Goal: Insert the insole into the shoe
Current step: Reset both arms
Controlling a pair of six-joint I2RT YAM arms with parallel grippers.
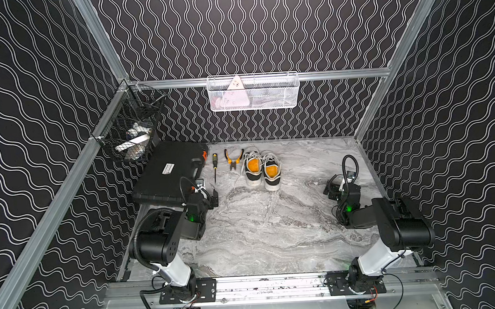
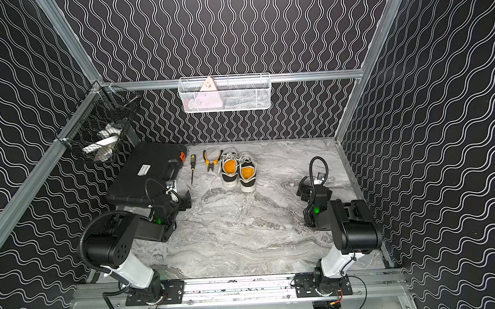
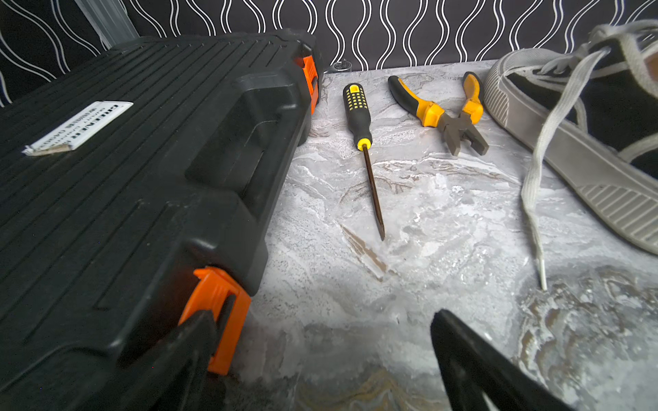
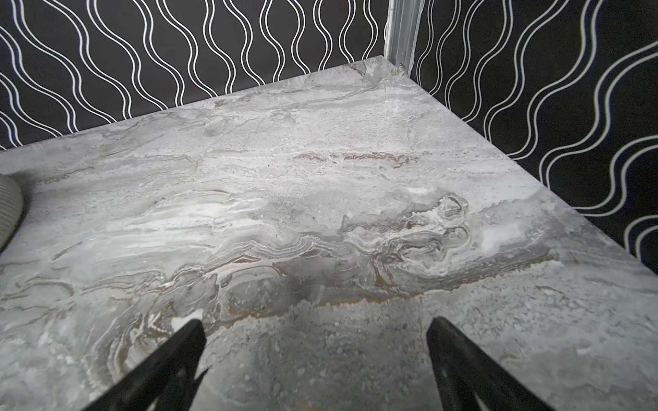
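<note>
Tabletop (image 1: pixel 273 223), grey marble pattern, walled on three sides by black wavy-lined panels; clock directions below are read from its centre in the top views, with 12 at the far wall. Tool case (image 1: pixel 168 174), black ribbed plastic with orange latches and a white label, shut, lying flat at 10 o'clock against the left wall. White mesh basket (image 1: pixel 281 98), hung on the far rail at 12 o'clock, holding pale items too unclear to name. Black wire basket (image 1: pixel 118 150), hung on the left rail at 10 o'clock above the case, contents likewise unclear. Left gripper (image 3: pixel 320 320), at 9 o'clock, low over the table, jaws spread wide and holding nothing; one finger (image 3: pixel 199 331) sits just beside the case's near orange latch, contact not determinable. Right gripper (image 4: pixel 317 322), at 3 o'clock, low over bare marble, jaws likewise spread wide and holding nothing, well apart from the footwear. Shoe beside the pliers (image 1: pixel 253 176), black with a pale sole, upright at 12 o'clock, heel toward the arms. Second shoe (image 1: pixel 271 180), matching, touching or just beside the first on its 3 o'clock side. Orange insole (image 1: pixel 254 164), seated inside the first shoe and seen through its opening; a matching orange insole (image 1: pixel 271 170) sits inside the second. Pliers (image 1: pixel 233 159), yellow-and-black handles, flat between shoes and screwdriver. Screwdriver (image 1: pixel 214 167), yellow-and-black handle, flat between pliers and case, tip toward the arms. Lace (image 3: pixel 534 185), grey, trailing from the nearer shoe onto the marble.
</note>
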